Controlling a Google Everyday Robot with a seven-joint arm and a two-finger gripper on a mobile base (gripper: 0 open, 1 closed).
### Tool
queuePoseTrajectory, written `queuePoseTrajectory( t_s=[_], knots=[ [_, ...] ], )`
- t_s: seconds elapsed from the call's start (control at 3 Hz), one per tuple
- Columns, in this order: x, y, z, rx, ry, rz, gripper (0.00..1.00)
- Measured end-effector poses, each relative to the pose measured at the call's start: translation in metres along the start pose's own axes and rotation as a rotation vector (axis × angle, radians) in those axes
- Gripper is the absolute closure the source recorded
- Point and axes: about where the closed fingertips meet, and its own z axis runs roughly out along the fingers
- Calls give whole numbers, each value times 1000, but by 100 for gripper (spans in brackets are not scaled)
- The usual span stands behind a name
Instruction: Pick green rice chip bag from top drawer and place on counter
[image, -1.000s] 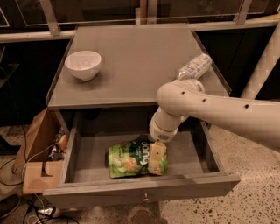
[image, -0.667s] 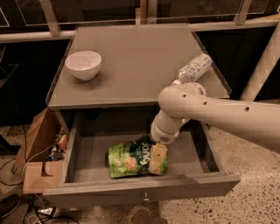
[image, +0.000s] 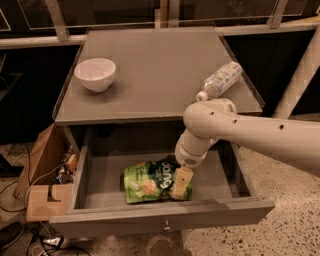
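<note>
Gripper partly covers green rice chip bag

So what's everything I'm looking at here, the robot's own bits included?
green rice chip bag: one, light green with a dark green oval, lying in the open top drawer
top drawer: one, grey, pulled out below the counter
counter: one, grey, top of the cabinet
bowl: one, white, left side of the counter
bottle: one, clear plastic, lying on its side near the counter's right edge
cardboard box: one, brown, on the floor left of the drawer
cables: several, dark, on the floor at lower left
arm: one, off-white, reaching in from the right
gripper: one, beige, down in the drawer at the bag's right end
</note>
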Motion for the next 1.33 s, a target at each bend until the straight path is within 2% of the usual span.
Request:
queuePoseTrajectory(
  t_s=[0.67, 1.0, 1.33],
  knots=[
    [6, 4, 17, -23, 27, 7, 0],
    [6, 4, 17, -23, 27, 7, 18],
    [6, 4, 17, -23, 27, 7, 41]
  ],
)
